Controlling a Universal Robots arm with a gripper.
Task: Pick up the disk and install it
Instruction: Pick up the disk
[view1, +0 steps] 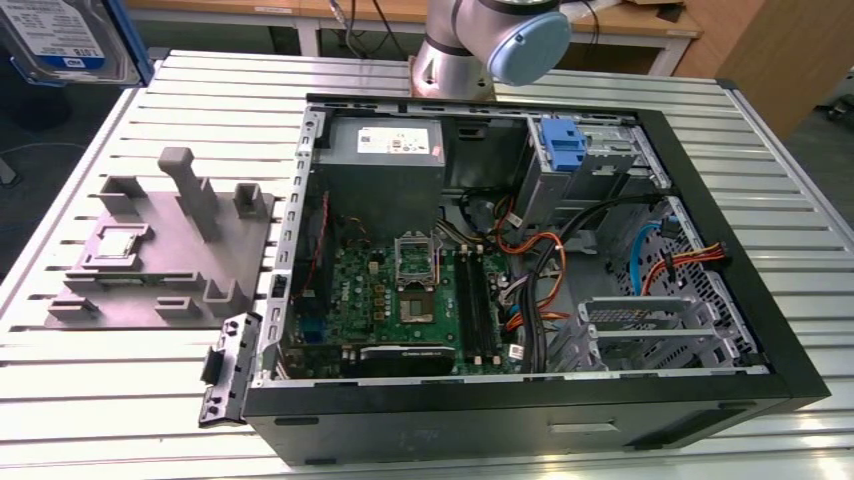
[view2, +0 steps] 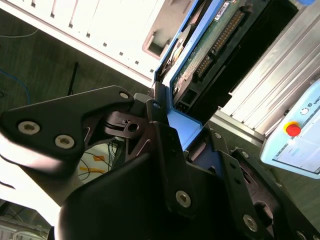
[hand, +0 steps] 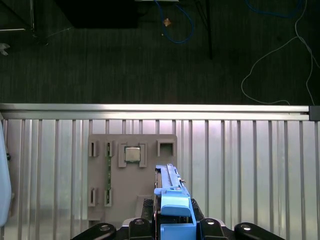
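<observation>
In the first wrist view the gripper (hand: 174, 226) squeezes the disk (hand: 175, 204) by its blue frame, above the grey stand (hand: 100, 175).

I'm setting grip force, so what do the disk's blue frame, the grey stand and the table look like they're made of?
Blue frame of the disk: smooth, evenly coloured, moulded shapes, likely plastic. Grey stand: matte uniform grey with blocky posts, probably plastic, perhaps printed. Table: bright ribbed slats with streaky reflections, likely bare aluminium.
</observation>
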